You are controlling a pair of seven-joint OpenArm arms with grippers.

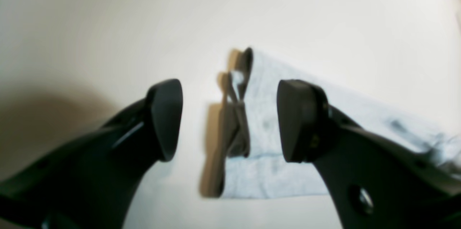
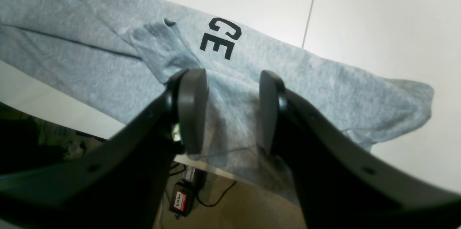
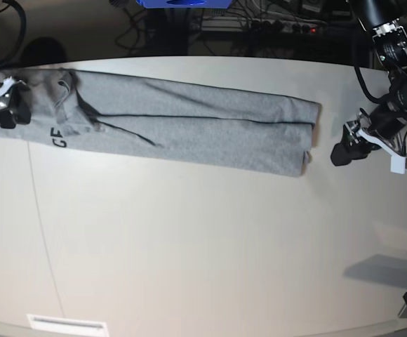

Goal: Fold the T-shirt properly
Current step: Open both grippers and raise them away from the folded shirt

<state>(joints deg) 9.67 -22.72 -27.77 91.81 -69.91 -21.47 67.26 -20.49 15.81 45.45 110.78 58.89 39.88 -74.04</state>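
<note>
— Across the white table (image 3: pixel 189 246), where does the T-shirt (image 3: pixel 189 126) lie?
— Folded into a long grey band along the table's far side, with black letters showing near one end.
— And the left gripper (image 1: pixel 229 119)?
— Just off the T-shirt's hem end, apart from the cloth, jaws spread wide with nothing between them.
— The right gripper (image 2: pixel 233 112)?
— At the T-shirt's lettered end, by the table edge. Grey fabric lies below its half-parted jaws; they hold nothing
</note>
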